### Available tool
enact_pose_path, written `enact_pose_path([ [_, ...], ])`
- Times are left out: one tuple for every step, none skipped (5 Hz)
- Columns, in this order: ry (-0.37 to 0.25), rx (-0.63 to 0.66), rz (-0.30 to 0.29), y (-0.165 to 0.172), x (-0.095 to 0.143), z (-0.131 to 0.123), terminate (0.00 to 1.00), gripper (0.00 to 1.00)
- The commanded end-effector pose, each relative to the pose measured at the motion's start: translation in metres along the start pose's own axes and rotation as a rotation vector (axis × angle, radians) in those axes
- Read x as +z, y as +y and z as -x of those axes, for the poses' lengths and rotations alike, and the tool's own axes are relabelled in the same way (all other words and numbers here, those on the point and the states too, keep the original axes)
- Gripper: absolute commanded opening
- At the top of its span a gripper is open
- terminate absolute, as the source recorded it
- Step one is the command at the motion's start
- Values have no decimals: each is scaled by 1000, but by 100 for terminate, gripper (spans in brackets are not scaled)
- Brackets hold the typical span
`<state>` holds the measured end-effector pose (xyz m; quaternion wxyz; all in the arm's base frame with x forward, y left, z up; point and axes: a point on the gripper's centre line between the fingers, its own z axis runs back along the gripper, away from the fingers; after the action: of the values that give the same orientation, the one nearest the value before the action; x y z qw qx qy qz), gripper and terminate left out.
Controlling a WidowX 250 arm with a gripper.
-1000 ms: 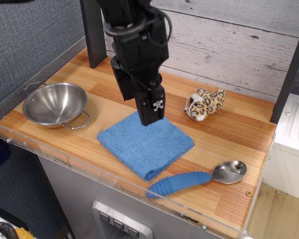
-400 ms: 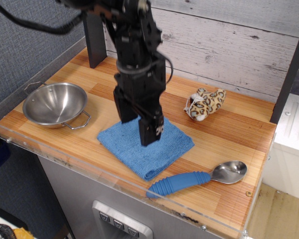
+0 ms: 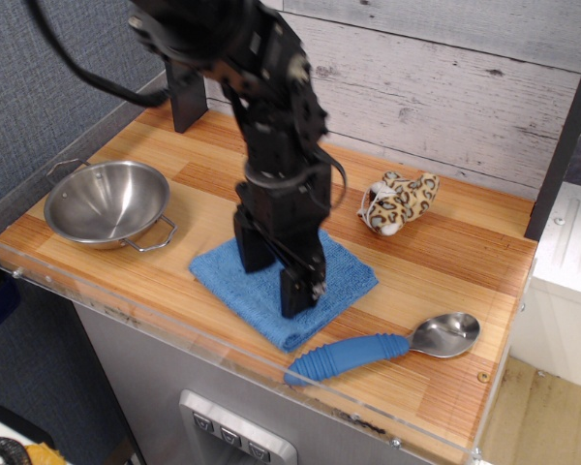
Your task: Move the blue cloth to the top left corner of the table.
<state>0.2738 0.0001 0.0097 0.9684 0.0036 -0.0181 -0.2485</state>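
The folded, square, ribbed blue cloth (image 3: 267, 295) lies flat on the striped wooden plank table (image 3: 436, 266), directly beneath the black gripper (image 3: 274, 278).

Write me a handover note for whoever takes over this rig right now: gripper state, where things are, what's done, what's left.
Gripper: open, fingers spread and down on the blue cloth, one near its back edge, one toward its front; not closed on it.
Blue cloth: lying flat and folded at the front middle of the table, between the steel bowl and the spoon.
Done: approach and descent onto the cloth.
Left: close on the cloth, lift, carry it to the top left corner, release.
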Motion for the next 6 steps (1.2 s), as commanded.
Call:
enact_pose_path([
  [-66, 13, -43, -2, -2, -9, 0, 100],
  [-69, 27, -63, 6, 3, -14, 0, 100],
  [-115, 68, -83, 18, 11, -20, 0, 100],
  [-118, 107, -103, 36, 13, -27, 0, 100],
  [-105, 122, -109, 52, 7, -33, 0, 100],
  [-103, 151, -116, 69, 1, -35, 0, 100],
])
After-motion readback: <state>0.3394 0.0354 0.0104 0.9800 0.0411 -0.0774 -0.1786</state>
